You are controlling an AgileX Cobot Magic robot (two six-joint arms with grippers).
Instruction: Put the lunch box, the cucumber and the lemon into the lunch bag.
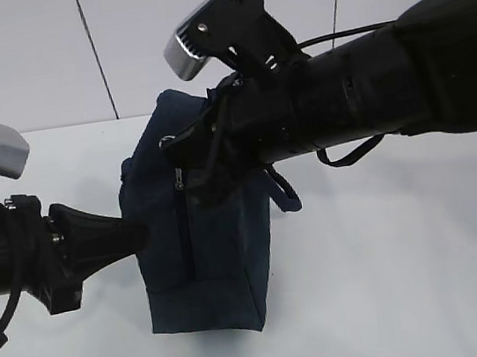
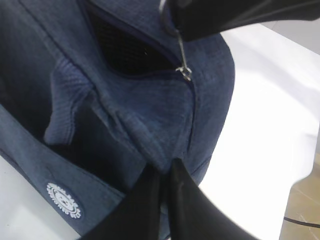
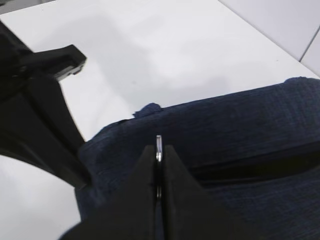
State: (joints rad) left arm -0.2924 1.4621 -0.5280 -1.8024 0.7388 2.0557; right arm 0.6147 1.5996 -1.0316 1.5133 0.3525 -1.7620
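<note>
Two grippers clamped on soft, floppy lunch bag [image 1: 199,246]: left gripper [image 2: 162,172] pinching fabric at 9 o'clock, right gripper [image 3: 158,156] gripping ring pull [image 3: 158,142].

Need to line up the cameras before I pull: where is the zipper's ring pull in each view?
Exterior: partly hidden behind the right gripper at the lunch bag's top.
Left wrist: ring pull upper centre, below that gripper.
Right wrist: ring pull centre, pinched between fingers.
Shared landmark: the bag's zipper line.

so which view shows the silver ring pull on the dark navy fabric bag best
The right wrist view: the silver ring pull sits edge-on, centred, pinched between the right gripper fingers. The left wrist view shows mostly its wire link; the exterior view partly hides it behind the gripper.
</note>
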